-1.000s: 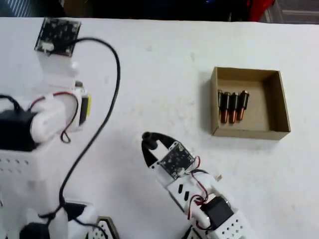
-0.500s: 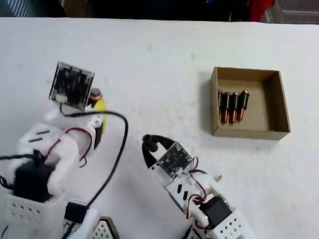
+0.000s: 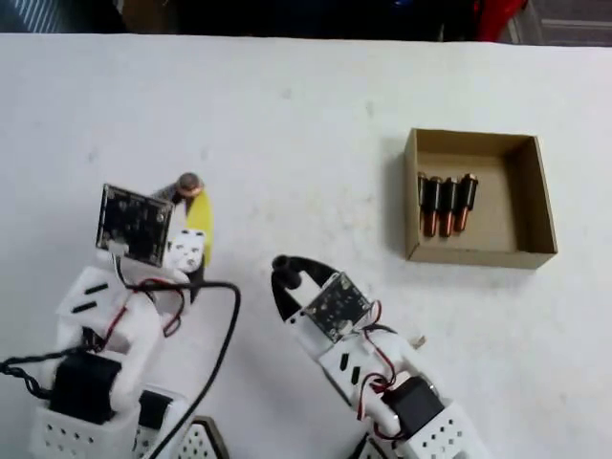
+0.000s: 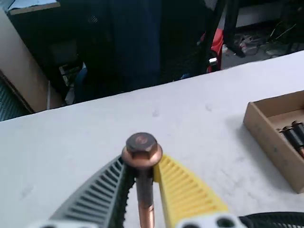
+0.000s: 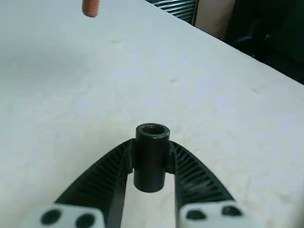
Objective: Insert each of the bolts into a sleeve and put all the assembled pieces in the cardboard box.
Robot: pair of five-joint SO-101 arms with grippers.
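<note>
My left gripper [image 4: 140, 178] is shut on a copper bolt [image 4: 142, 166], hex head up, between its grey and yellow fingers; from above the bolt's head [image 3: 188, 184] shows at the left of the table. My right gripper [image 5: 151, 166] is shut on a black sleeve [image 5: 151, 156], held upright with its bore open at the top; in the high view that sleeve [image 3: 284, 267] sits near the table's middle. The bolt's tip [image 5: 90, 6] hangs in the right wrist view. The cardboard box [image 3: 535, 196] at the right holds four assembled pieces [image 3: 446, 204].
White table all round. The box's near wall [image 4: 270, 142] shows in the left wrist view, with assembled pieces [image 4: 294, 135] inside. A black cable [image 3: 215, 359] loops beside the left arm. Dark clutter lies beyond the table's far edge.
The left arm has swung from the far left toward the middle and nearer the front edge, bringing the bolt into sight close to the sleeve. The right arm has stayed put.
</note>
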